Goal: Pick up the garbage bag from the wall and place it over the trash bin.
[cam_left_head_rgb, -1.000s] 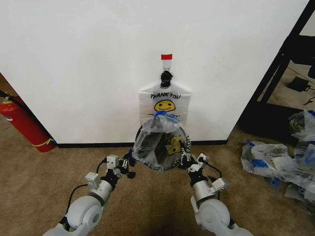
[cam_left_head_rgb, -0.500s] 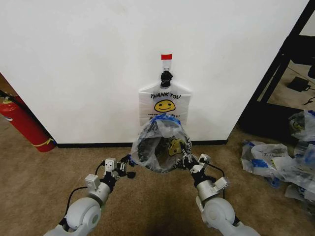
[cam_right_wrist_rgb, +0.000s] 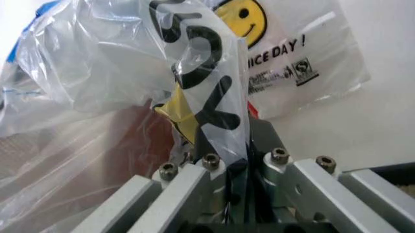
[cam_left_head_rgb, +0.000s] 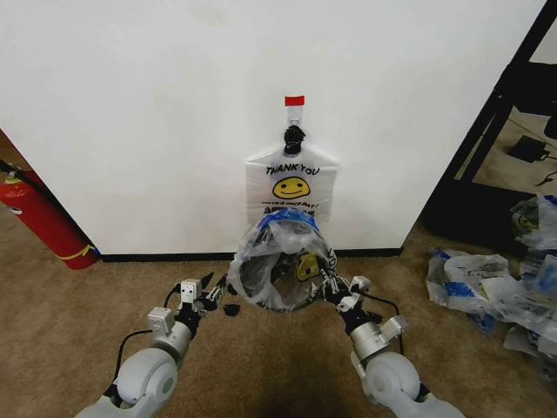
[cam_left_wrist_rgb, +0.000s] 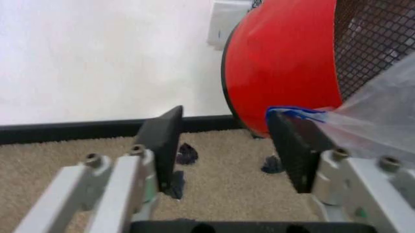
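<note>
Garbage bag (cam_left_head_rgb: 280, 261) sits draped over the mouth of the trash bin (cam_left_head_rgb: 277, 280), on the carpet (cam_left_head_rgb: 87, 322) just in front of the wall (cam_left_head_rgb: 157, 113); the bag's film bulges above the rim, blue patch at its far edge. Right claw (cam_left_head_rgb: 329, 284) at the bin's right side, clenched on a fold of the bag; in the right wrist view the printed film (cam_right_wrist_rgb: 214, 92) runs down between its closed fingers. Left claw (cam_left_head_rgb: 211, 291) just off the bin's left side, released, fingers spread; in the left wrist view the bin's red base (cam_left_wrist_rgb: 279, 63) lies ahead and a blue-edged corner of bag (cam_left_wrist_rgb: 363, 121) lies against 1 finger (cam_left_wrist_rgb: 295, 145). A 2nd smiley bag (cam_left_head_rgb: 291, 185) hangs on the hook (cam_left_head_rgb: 295, 136) under the red tape strip (cam_left_head_rgb: 295, 101); fire extinguisher (cam_left_head_rgb: 39, 218) far left.
</note>
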